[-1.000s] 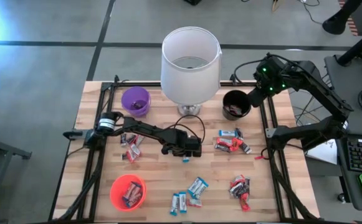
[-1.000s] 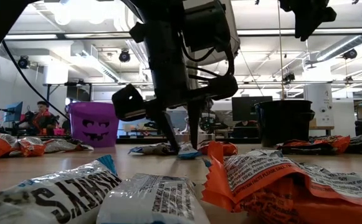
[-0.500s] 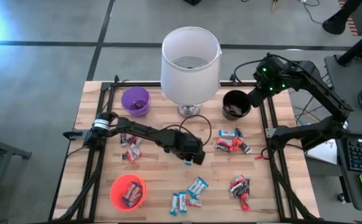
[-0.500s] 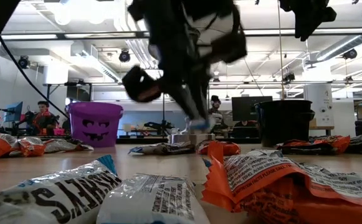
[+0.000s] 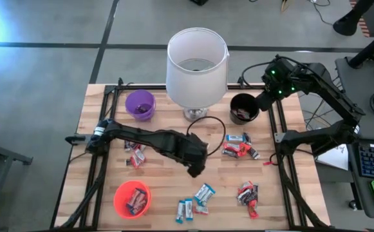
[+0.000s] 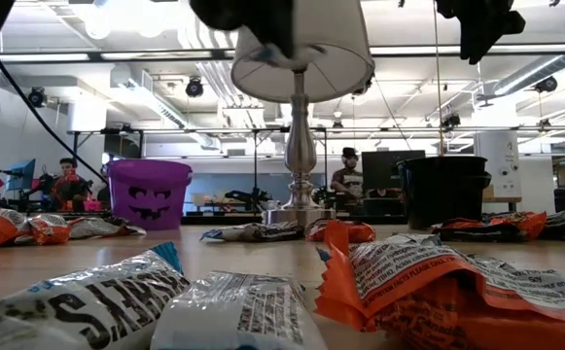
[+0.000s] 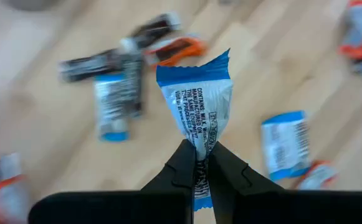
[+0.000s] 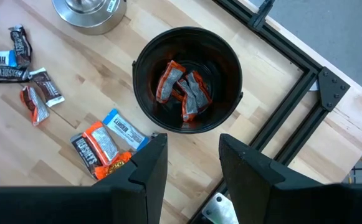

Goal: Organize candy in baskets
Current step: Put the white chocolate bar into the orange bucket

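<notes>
My left gripper (image 5: 196, 169) hangs over the middle of the table, shut on the lower end of a blue-and-white candy (image 7: 196, 106) that stands upright between its fingers. My right gripper (image 8: 190, 163) is open and hovers just above the black basket (image 8: 215, 59), which holds several orange-wrapped candies. The purple basket (image 5: 128, 103) stands at the back left. The orange-red basket (image 5: 118, 200), with candy in it, sits at the front left. Loose candy lies in piles at the left (image 5: 134, 151), right of centre (image 5: 238, 147), front right (image 5: 248, 193) and front centre (image 5: 193, 205).
A big white lampshade (image 5: 197, 64) on a metal base stands at the back centre, between the purple and black baskets. Black frame rails (image 5: 280, 138) run along both table sides. People sit in the room beyond the table in the low view.
The left gripper shut on the blue-and-white candy, lifted it off the table and moved a little toward the front. The right arm has stayed still.
</notes>
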